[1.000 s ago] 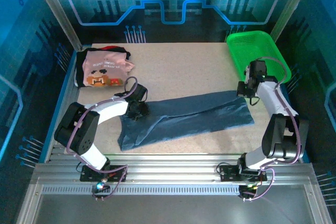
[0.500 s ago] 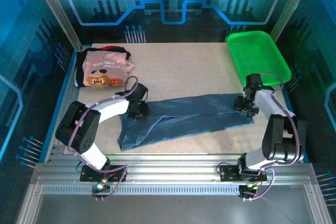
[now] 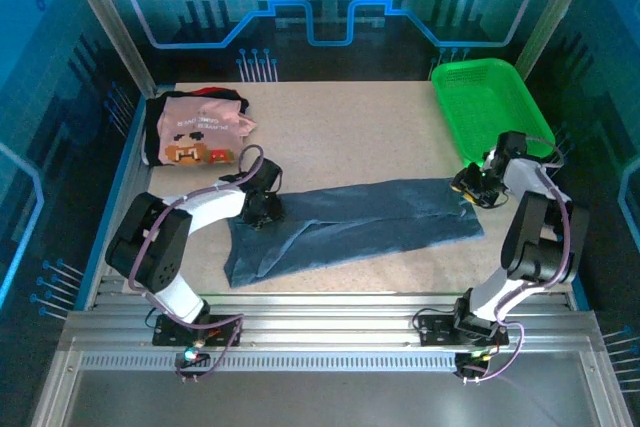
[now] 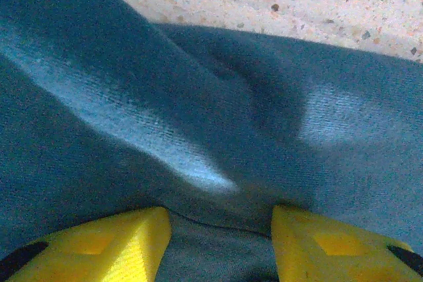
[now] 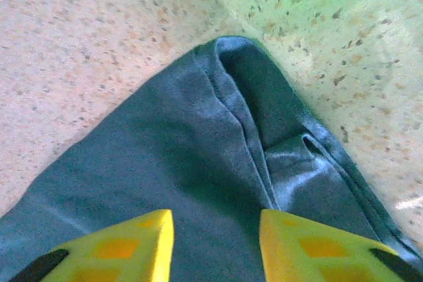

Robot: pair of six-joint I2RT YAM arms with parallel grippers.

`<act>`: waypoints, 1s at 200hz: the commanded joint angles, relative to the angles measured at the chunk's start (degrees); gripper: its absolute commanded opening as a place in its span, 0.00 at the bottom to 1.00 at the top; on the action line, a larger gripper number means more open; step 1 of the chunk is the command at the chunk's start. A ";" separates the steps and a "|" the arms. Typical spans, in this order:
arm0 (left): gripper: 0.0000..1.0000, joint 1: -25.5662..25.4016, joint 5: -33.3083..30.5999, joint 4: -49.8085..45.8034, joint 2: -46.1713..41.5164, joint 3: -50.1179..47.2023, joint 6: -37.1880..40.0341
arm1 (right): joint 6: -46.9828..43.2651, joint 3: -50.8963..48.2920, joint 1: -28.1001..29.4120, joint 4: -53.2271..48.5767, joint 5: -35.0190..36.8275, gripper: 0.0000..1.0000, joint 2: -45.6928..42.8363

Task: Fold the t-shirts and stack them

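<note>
A dark slate-blue t-shirt (image 3: 370, 222) lies as a long folded strip across the middle of the table. My left gripper (image 3: 262, 209) rests on its upper left part. In the left wrist view its yellow fingers (image 4: 112, 242) stand apart, pressed into the cloth (image 4: 198, 97), with a fold edge running between them. My right gripper (image 3: 468, 185) is at the shirt's right end. It is open, low over the cloth (image 5: 198, 150) just short of the rolled corner (image 5: 244, 77). A pale pink t-shirt (image 3: 200, 127) with a pixel print lies folded on a black t-shirt (image 3: 152, 137) at the back left.
A bright green mesh basket (image 3: 490, 102) stands at the back right, close behind the right arm. Bare speckled table (image 3: 350, 127) stretches between the pink shirt and the basket. Metal frame posts rise at both back corners.
The right arm has lowered and turned its gripper at the shirt's right end. The shirt's right end has stayed about where it was. The left arm has not moved.
</note>
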 commanded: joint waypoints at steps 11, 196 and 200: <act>0.49 1.00 -1.88 -8.89 3.61 -3.51 0.76 | -0.29 3.88 0.31 -0.01 0.25 0.32 4.97; 0.48 1.00 -1.67 -9.16 3.94 -3.85 0.68 | -3.45 10.16 4.16 0.87 5.37 0.11 13.94; 0.48 1.06 -1.68 -9.21 3.95 -3.81 0.68 | -3.54 10.23 4.16 0.61 5.80 0.09 13.94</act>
